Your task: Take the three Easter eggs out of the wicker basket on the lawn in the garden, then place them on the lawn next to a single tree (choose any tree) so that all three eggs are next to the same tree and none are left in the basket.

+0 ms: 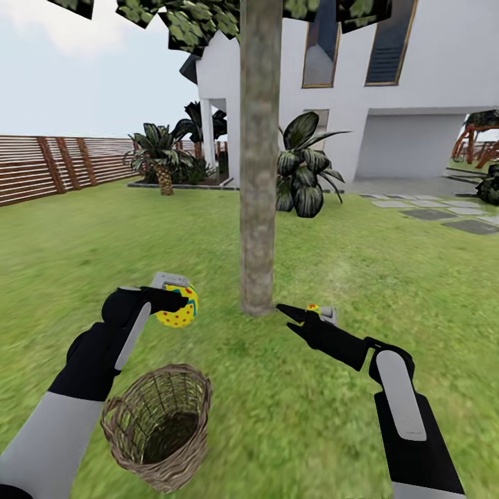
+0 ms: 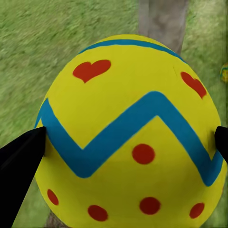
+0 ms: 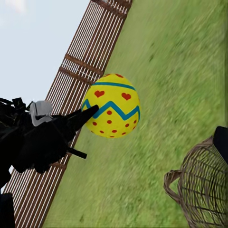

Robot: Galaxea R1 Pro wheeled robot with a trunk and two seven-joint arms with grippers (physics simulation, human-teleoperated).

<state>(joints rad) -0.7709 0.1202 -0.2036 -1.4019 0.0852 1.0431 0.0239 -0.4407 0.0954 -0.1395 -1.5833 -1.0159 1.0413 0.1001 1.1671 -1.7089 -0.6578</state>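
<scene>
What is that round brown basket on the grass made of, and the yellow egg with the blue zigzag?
The round brown wicker basket looks woven from thin tan strands, with gaps showing through its open weave. The yellow egg with the blue zigzag looks smooth and painted, perhaps plastic; its evenly coloured surface leaves that open.

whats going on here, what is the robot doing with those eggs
The robot stands on the green lawn facing a tree with a thick grey-brown trunk. Its left gripper holds a yellow Easter egg with a blue zigzag band and red marks in the air. The round woven wicker basket stands on the grass to the right of the left arm and looks empty from the head view. The right gripper reaches out near the base of the trunk, where a second small yellow egg shows just behind it.
</scene>
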